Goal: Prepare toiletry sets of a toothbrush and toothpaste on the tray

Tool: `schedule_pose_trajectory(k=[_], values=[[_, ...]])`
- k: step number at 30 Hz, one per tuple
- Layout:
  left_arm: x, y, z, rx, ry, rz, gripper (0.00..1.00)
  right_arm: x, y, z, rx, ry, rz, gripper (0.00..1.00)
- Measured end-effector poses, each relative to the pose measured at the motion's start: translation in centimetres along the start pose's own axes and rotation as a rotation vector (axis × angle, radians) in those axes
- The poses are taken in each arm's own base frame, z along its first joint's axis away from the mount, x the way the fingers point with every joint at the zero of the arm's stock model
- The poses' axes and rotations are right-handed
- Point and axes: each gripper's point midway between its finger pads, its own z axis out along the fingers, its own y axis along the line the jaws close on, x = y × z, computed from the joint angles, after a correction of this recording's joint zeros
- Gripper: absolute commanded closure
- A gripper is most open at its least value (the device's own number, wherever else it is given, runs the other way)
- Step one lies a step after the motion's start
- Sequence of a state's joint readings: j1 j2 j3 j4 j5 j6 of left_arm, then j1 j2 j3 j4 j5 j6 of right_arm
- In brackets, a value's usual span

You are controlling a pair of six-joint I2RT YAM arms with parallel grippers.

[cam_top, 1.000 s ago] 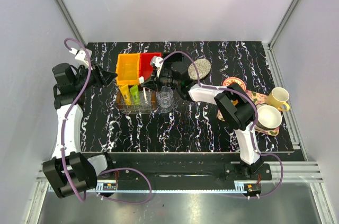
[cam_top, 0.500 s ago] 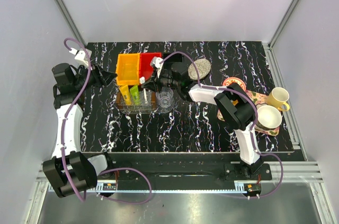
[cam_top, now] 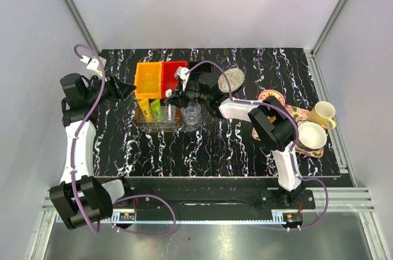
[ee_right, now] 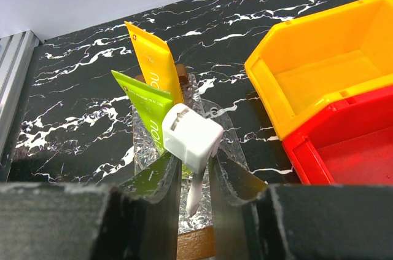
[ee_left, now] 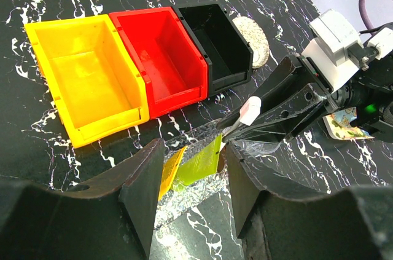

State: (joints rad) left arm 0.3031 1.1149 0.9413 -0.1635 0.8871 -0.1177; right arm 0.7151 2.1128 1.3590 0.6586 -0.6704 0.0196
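My right gripper (ee_right: 195, 171) is opening round the slim white toothbrush (ee_right: 191, 140), which is upright over the clear tray (ee_right: 212, 223); the same shows in the top view (cam_top: 172, 94). A light green toothpaste tube (ee_right: 143, 109) and a yellow toothpaste tube (ee_right: 157, 66) lean in the tray just behind the toothbrush. In the top view the tray (cam_top: 150, 126) lies in front of the bins. My left gripper (ee_left: 193, 192) is open and empty, hanging to the left of the tray, with the yellow tube (ee_left: 171, 171) and green tube (ee_left: 199, 163) seen between its fingers.
Yellow bin (cam_top: 149, 80), red bin (cam_top: 174, 70) and black bin (ee_left: 218, 39) stand in a row behind the tray. A clear glass (cam_top: 192, 114) stands right of the tray. A grey scrub pad (cam_top: 231, 78), a yellow mug (cam_top: 322, 114) and a white cup (cam_top: 311, 136) sit at the right.
My right gripper with the toothbrush has started to open. The left arm has not moved.
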Motion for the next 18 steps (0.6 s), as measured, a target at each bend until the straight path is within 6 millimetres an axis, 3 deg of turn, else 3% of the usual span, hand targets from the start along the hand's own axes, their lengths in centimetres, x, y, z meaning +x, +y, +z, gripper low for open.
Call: schedule_pose_trajectory(k=[18], values=[[0.11, 0.14, 0.03, 0.003, 0.003, -0.007, 0.51, 0.14, -0.16, -0.02, 0.011, 0.003, 0.002, 0.54]])
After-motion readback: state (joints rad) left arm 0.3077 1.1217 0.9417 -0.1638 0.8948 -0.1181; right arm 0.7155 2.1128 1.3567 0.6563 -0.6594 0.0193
